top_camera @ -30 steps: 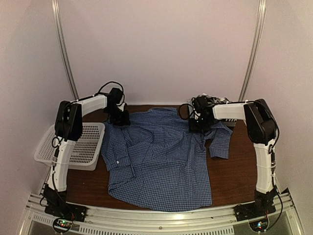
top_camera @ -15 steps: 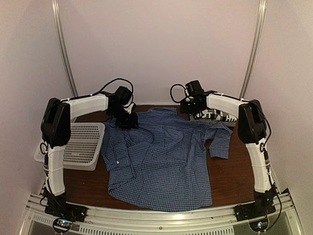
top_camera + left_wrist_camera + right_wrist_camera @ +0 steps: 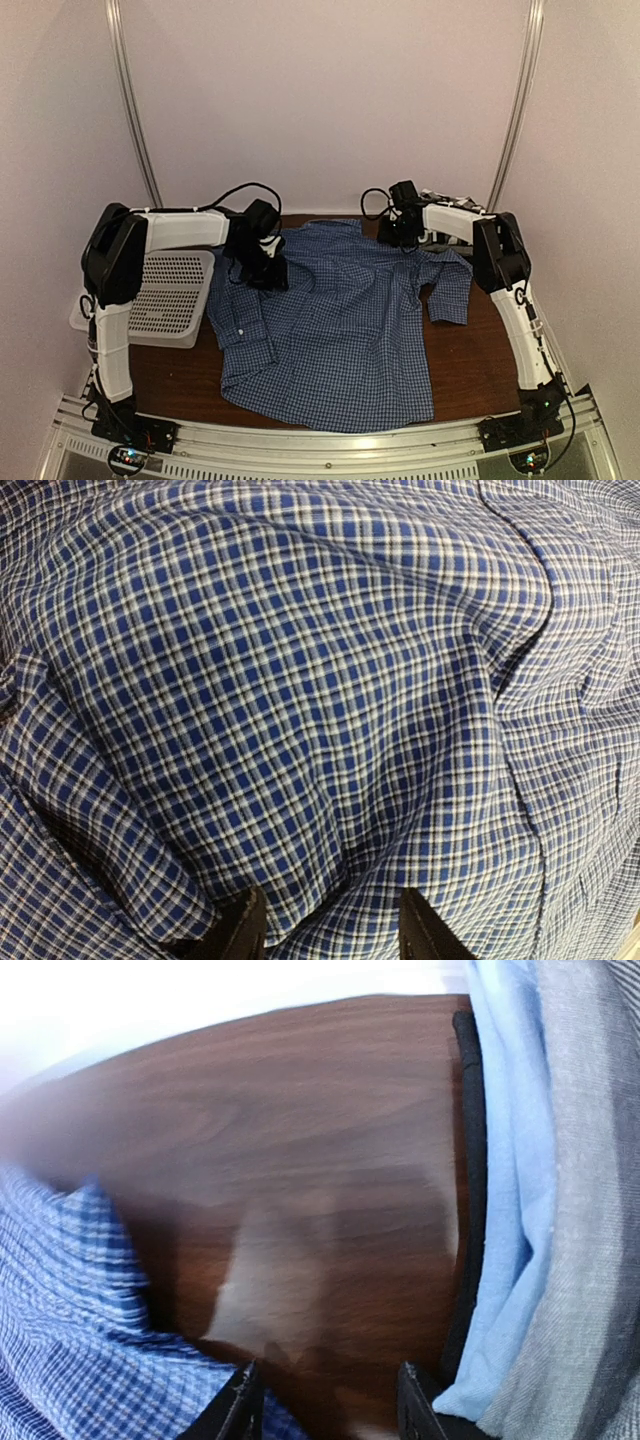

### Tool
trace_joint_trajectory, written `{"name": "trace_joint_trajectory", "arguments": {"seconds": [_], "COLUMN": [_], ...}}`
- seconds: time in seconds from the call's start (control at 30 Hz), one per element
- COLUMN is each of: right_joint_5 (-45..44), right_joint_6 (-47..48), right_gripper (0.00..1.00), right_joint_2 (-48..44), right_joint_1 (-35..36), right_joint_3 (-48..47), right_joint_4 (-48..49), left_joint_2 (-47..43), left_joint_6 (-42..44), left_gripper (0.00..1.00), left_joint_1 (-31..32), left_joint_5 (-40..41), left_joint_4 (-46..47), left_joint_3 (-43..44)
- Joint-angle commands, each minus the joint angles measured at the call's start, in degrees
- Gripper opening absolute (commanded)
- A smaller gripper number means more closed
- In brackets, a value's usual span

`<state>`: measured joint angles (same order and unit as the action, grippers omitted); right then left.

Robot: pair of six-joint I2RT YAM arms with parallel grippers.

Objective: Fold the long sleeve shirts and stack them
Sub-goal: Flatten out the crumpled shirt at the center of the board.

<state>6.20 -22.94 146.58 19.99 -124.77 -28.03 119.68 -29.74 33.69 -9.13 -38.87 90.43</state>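
A blue fine-checked long sleeve shirt [image 3: 335, 320] lies spread and rumpled across the middle of the brown table [image 3: 480, 360]. My left gripper [image 3: 262, 265] is low over its upper left part. In the left wrist view the checked cloth [image 3: 300, 700] fills the frame, and the left gripper [image 3: 325, 925] is open with fabric bulging between its fingertips [image 3: 240, 932]. My right gripper [image 3: 400, 230] hangs at the shirt's far right edge. In the right wrist view it [image 3: 325, 1400] is open over bare wood, with a corner of the shirt [image 3: 80, 1340] at its left.
A white mesh basket [image 3: 160, 295] sits at the left table edge under my left arm. Folded pale blue cloth [image 3: 510, 1160] and grey cloth [image 3: 590, 1220] with a black edge lie just right of the right gripper. White walls close in the back and sides.
My left gripper has moved right and nearer, onto the shirt. My right gripper has swung back toward the far table edge and its jaws have narrowed a little.
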Motion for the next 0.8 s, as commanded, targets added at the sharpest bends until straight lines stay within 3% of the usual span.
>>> {"name": "trace_joint_trajectory", "arguments": {"seconds": [0.0,0.3,0.77], "right_joint_5": [-1.32,1.59,1.94], "right_joint_6": [-0.85,0.8,2.7], "right_gripper": [0.47,0.49,0.47], "right_joint_2": [1.86,0.69,-6.0], "right_joint_1": [-5.4,-9.43,2.08], "right_joint_3": [0.2,0.41,1.84], "right_joint_4": [-0.87,-1.36,1.87], "left_joint_2": [-2.9,-4.93,-9.3], "left_joint_6": [-0.67,-0.67,-0.56], "left_gripper": [0.46,0.46,0.46], "left_joint_1": [0.32,0.32,1.16], "left_joint_5": [-0.03,1.9,1.17], "left_joint_4": [2.3,2.25,2.07], "left_joint_3": [-0.83,-4.05,-8.52]}}
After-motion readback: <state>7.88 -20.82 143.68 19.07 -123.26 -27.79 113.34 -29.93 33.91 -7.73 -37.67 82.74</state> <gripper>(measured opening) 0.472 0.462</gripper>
